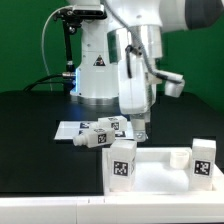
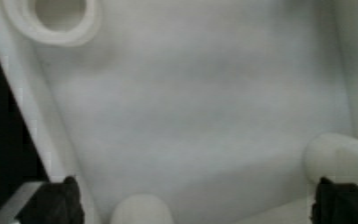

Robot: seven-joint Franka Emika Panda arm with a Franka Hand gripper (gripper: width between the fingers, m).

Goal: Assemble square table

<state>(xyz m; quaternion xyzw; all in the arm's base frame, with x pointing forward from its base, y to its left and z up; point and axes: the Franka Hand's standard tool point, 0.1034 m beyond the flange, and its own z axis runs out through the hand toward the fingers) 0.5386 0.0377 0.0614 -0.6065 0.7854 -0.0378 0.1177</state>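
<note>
Exterior view: end effector (image 1: 143, 127) fingertips too small to make out; marker board (image 1: 72, 130) partly hidden under loose legs (image 1: 100, 137); square slab (image 1: 160, 180) behind the white rail. Wrist view: blurred throughout, slab's corner hole (image 2: 60, 20) clipped by the frame edge, dark fingertips (image 2: 60, 200) only partly in frame. Two pale rounded shapes (image 2: 345, 160) beside them too soft to identify.

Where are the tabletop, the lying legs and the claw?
tabletop (image 1: 160, 178), exterior view, its flat top.
loose legs (image 1: 100, 137), exterior view, tagged side of one.
claw (image 1: 142, 128), exterior view, between its fingertips.
</note>
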